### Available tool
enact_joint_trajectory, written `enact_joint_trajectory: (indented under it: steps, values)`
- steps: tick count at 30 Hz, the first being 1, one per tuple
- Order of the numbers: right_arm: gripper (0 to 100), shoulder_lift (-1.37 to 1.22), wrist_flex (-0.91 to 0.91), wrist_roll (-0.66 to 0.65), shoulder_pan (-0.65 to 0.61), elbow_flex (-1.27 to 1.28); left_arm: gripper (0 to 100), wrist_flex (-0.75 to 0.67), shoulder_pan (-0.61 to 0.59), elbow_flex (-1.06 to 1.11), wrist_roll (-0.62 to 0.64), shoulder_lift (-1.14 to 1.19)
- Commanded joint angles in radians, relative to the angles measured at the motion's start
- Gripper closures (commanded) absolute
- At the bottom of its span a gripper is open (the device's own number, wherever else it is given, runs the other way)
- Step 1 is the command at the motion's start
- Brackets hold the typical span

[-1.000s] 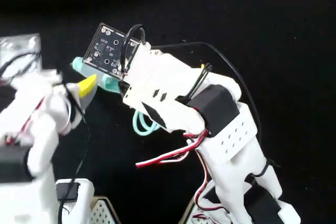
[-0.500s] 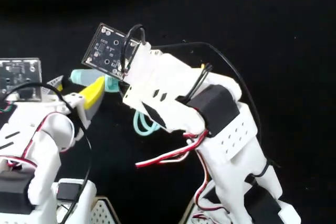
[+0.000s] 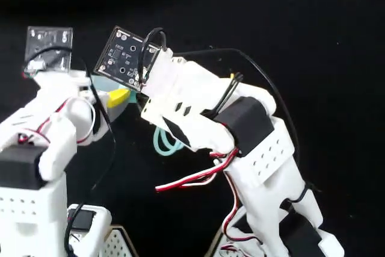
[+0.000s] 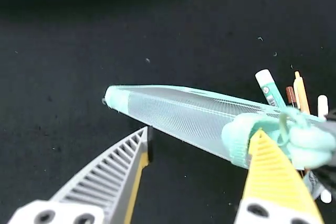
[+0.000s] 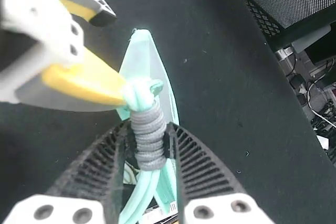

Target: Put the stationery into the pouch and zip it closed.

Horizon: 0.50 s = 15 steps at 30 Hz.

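The filling step has not begun, and the zip-closing step is still to come. The teal mesh pouch (image 4: 178, 111) hangs in the air above the black bench (image 4: 79, 35). A cluster of pens and pencils (image 4: 269, 86) sits on the bench below. They are still outside the pouch.

The right tool (image 5: 148, 129) is clamped tight on the grey-wrapped cord (image 5: 146, 109) just below a teal knot (image 5: 140, 88). The cord's teal loop (image 3: 163, 141) hangs in the air under that arm.

The left tool (image 4: 202, 135) is spread wide and holds nothing. Its yellow finger touches the knot, and its grey finger stands on the other side of the pouch, apart from the mesh.

As a judgement, the next move calls for the left tool to close on the pouch fabric or the slider by the knot. That would let one arm anchor the pouch while the other draws the zip along. The pens are still outside, so they should go in before the zip is closed.
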<state>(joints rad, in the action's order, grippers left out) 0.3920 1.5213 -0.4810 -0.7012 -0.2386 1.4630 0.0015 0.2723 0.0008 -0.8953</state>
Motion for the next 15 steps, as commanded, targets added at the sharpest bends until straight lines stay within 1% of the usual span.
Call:
enact_joint_trajectory:
  steps: [1, 7, 8, 10, 13, 15]
  values:
    - [98.6, 0.007, 0.009, -0.002, -0.012, -0.021, 70, -0.003, 0.001, -0.038, -0.015, 0.028]
    - [98.6, 0.008, 0.012, -0.002, -0.012, -0.021, 70, 0.005, -0.001, -0.033, -0.017, 0.026]
    - [98.6, 0.008, 0.012, -0.002, -0.011, -0.021, 72, 0.006, -0.001, -0.031, -0.017, 0.026]
    - [98.6, 0.008, 0.012, -0.002, -0.008, -0.021, 80, 0.020, -0.001, -0.035, -0.017, 0.026]
    - [98.6, 0.008, 0.011, -0.002, -0.008, -0.021, 98, 0.034, -0.001, -0.035, -0.015, 0.026]
    - [98.6, 0.008, 0.006, -0.002, -0.008, -0.021, 94, 0.035, -0.001, -0.031, -0.015, 0.026]
